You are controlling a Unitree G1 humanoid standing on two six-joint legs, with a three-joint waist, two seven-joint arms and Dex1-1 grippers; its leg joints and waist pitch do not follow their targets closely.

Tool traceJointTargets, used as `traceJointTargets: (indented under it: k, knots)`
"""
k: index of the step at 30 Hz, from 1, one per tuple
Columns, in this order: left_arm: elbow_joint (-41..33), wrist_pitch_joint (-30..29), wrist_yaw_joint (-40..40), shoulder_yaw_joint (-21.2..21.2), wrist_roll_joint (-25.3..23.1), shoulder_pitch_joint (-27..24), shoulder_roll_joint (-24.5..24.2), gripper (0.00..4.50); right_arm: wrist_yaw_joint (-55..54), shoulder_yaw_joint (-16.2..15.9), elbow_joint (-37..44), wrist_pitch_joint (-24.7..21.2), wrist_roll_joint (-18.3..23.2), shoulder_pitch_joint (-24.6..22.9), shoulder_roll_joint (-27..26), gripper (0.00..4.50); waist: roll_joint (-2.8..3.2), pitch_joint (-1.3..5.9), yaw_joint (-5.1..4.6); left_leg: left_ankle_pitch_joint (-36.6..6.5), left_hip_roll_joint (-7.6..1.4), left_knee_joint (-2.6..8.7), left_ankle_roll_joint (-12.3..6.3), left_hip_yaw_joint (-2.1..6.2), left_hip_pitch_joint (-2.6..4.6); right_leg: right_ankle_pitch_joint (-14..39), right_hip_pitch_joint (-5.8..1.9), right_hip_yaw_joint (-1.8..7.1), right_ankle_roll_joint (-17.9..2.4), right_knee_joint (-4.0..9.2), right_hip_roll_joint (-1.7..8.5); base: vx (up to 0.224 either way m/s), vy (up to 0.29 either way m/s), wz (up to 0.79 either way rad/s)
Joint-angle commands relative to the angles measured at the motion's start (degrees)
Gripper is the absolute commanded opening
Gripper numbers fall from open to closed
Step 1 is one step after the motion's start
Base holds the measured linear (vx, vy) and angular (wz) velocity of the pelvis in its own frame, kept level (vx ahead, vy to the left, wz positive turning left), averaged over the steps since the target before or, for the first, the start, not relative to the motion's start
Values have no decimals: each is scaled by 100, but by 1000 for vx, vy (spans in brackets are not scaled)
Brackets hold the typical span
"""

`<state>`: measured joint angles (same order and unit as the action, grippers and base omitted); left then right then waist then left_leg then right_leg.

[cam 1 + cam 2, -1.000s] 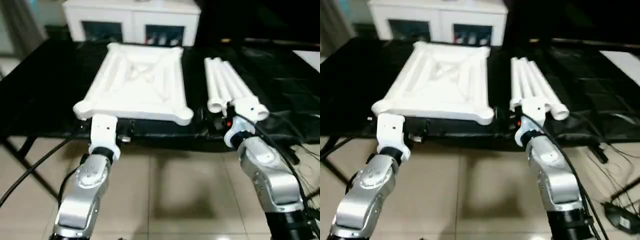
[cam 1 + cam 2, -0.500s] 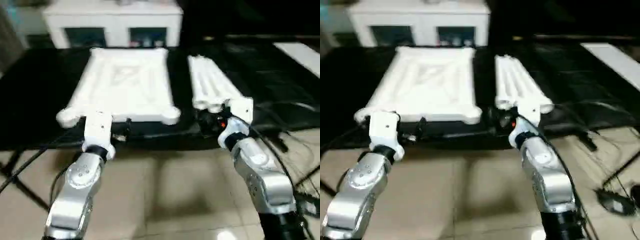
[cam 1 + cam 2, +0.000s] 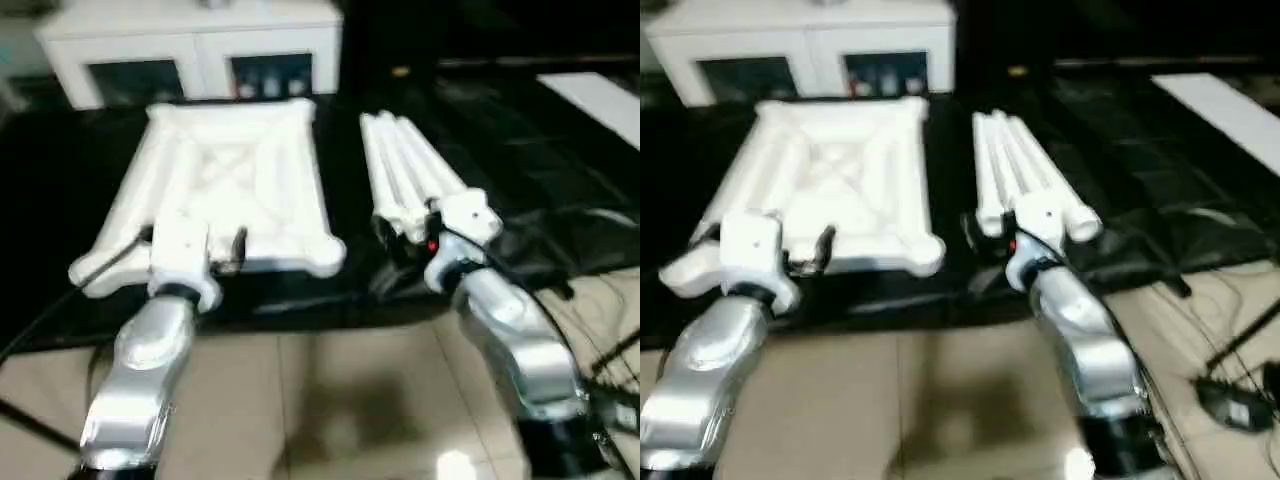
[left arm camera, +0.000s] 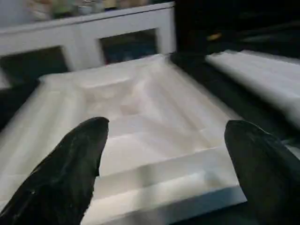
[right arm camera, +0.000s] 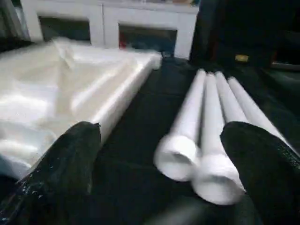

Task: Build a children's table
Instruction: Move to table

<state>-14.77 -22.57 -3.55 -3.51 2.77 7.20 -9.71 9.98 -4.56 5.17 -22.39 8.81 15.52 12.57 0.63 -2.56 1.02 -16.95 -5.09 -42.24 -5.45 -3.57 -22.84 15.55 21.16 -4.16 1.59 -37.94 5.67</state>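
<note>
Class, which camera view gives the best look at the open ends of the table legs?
The right wrist view: the legs lie close, their round open ends facing the camera. Both eye views show the whole bundle from above, ends partly behind the right arm. The left wrist view catches just their edge.

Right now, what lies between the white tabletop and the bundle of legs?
Nothing: a bare strip of the black work surface separates the tabletop from the legs, seen in the left eye view.

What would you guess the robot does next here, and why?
Probably the right gripper eases forward and closes on the nearest leg. Its jaws stand wide open right before the bundled legs, nothing is held, and the table top lies underside up, waiting.
</note>
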Motion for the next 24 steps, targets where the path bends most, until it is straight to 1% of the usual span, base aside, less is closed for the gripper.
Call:
traceJointTargets:
  k: [1, 2, 3, 4, 5, 6, 7, 8, 9, 10, 11, 12, 13, 14, 15, 16, 17, 18, 19, 20, 21, 22, 23, 24]
  knots:
    - [26, -19, 1, 191, -13, -26, -147, 443, 37, -130, 83, -15, 11, 117, -163, 450, -141, 304, 214, 38, -212, -51, -10, -28, -433, 1957, -751, 302, 641, 1046, 1240, 110, -22, 29]
    - [72, -3, -23, 230, -20, -10, -150, 443, -43, -15, 37, -21, 118, 122, -274, 450, 25, 259, 165, 280, -382, 555, 236, -132, -204, 2097, -816, 320, -974, 1001, 627, 57, 2, 16]
    - [72, -3, -23, 230, -20, -10, -150, 443, -43, -15, 37, -21, 118, 122, -274, 450, 180, 279, 181, 371, -496, 782, 230, -163, -54, 2018, -811, 164, -1159, 999, 522, 125, -9, 19]
    - [94, 2, -32, 252, -19, 5, -144, 443, -31, -7, 12, -15, 118, 139, -267, 450, 328, 310, 175, 314, -601, 1030, 223, -133, 192, 1620, -689, -4, -1055, 892, 225, 154, 28, 2]
    - [117, 7, -44, 268, -26, 25, -146, 443, 4, -11, -13, 0, 91, 158, -238, 450, 465, 287, -162, -601, -1028, 1273, -458, 426, 969, 1025, 7, -138, -839, 70, -228, 154, 28, 2]
    - [121, 7, -52, 275, -17, 32, -147, 443, 26, -9, -10, 10, 88, 156, -232, 450, 412, 368, -198, -703, -1155, 1284, -725, 569, 1141, 826, 114, -75, -687, -65, -168, 180, 56, 6]
    - [121, 7, -52, 275, -17, 32, -147, 443, 26, -9, -10, 10, 88, 156, -232, 450, 410, 365, -195, -582, -1199, 1265, -993, 638, 1172, 672, 220, -23, -473, -209, -144, 167, 32, 10]
    - [126, 8, -58, 279, -21, 39, -138, 443, 46, -3, -4, 18, 92, 148, -225, 450, 363, 335, -185, -14, -1178, 1212, -1498, 578, 1172, 351, 417, 45, -99, -334, -74, 225, 18, 7]
    - [134, 12, -66, 279, -23, 42, -132, 443, 60, -1, 0, 22, 89, 142, -218, 450, 265, 300, -175, 301, -1079, 1253, -1737, 455, 1064, 44, 443, 130, 16, -302, 1, 132, 1, 0]
    - [157, 29, -64, 264, -23, 49, -122, 443, 75, -1, -2, 20, 61, 140, -208, 450, 68, 274, -147, 8, -679, 1128, -1420, 104, 870, -428, 254, 316, -291, 211, 122, 105, -31, -2]
    - [157, 29, -64, 264, -23, 49, -122, 443, 75, -1, -2, 20, 61, 140, -208, 450, -89, 296, -103, -394, -368, 1008, -1128, -130, 657, -388, -63, 504, -405, 463, 213, 0, 0, 0]
    - [165, 37, -64, 254, -19, 50, -123, 443, 76, -4, 3, 17, 46, 142, -213, 450, -281, 347, 143, -551, 50, 208, -624, -259, 152, 1499, -741, 1115, -581, 915, 690, 128, -73, 6]
    - [166, 38, -64, 252, -18, 50, -122, 443, 79, -1, 7, 16, 43, 142, -217, 450, -190, 403, 193, -234, -34, 34, -405, -177, -43, 1681, -963, 1220, -874, 872, 902, 151, -92, -1]
    - [172, 45, -69, 246, -18, 49, -109, 443, 96, 14, 11, 14, 25, 146, -233, 450, -210, 360, 180, 194, -31, -84, -50, -109, -293, 1351, -1014, 1086, -1007, 781, 710, 151, -92, -1]
    - [172, 46, -70, 245, -18, 49, -107, 443, 98, 15, 10, 15, 23, 146, -235, 450, -145, 301, 184, 511, -107, -40, 193, -101, -312, 1049, -935, 930, -1393, 836, 650, 133, -49, -8]
    - [170, 54, -84, 258, -23, 33, -93, 443, 117, 59, 3, 71, 76, 144, -274, 450, -47, 264, 194, 828, -222, 192, 254, -111, -280, 1182, -852, 708, -1712, 928, 525, 123, -11, -2]
    - [168, 56, -86, 265, -23, 29, -93, 443, 119, 14, 0, 93, 15, 151, -239, 450, 39, 261, 212, 936, -309, 399, 210, -117, -221, 1353, -800, 584, -1739, 951, 438, 123, -11, -2]
    - [166, 57, -89, 270, -24, 25, -92, 443, 121, -25, -3, 112, -38, 157, -208, 450, 281, 277, 170, 994, -510, 842, 167, -135, -35, 1546, -767, 262, -1486, 933, 170, 136, 49, 4]
    - [162, 59, -92, 280, -21, 22, -91, 443, 139, -95, -22, 138, -115, 168, -155, 450, 326, 256, 129, 456, -680, 1091, 80, 4, 166, 1514, -638, 125, -1195, 799, -111, 160, 112, -6]
    - [156, 55, -93, 289, -18, 25, -93, 443, 203, -130, -37, 73, -89, 176, -133, 450, 535, 319, -159, -815, -1087, 1305, -180, 509, 685, 1303, -209, -34, -869, 26, -344, 160, 112, -6]
    - [154, 57, -98, 299, -22, 35, -87, 443, 257, -194, -36, 79, -125, 170, -107, 450, 346, 338, -146, -1291, -987, 1400, -1329, 1041, 779, 980, -76, -22, -440, -374, -351, 177, 91, -4]
    - [163, 87, -103, 313, -8, 50, -77, 443, 288, -229, -6, 104, -143, 129, -133, 450, 348, 364, -275, -884, -774, 1246, -2245, 1151, 906, 850, 166, 64, -124, -405, -332, 148, 56, 30]
    - [165, 91, -103, 314, -2, 50, -77, 443, 280, -220, 3, 110, -145, 118, -152, 450, 368, 329, -282, -644, -669, 1217, -2472, 1209, 890, 791, 230, 100, -36, -458, -316, 148, 56, 30]
    - [166, 91, -103, 314, 2, 50, -78, 443, 272, -212, 10, 116, -148, 110, -168, 450, 234, 335, -341, -196, -426, 1229, -2547, 1292, 793, 596, 197, 256, 68, -275, -236, 100, 27, 44]
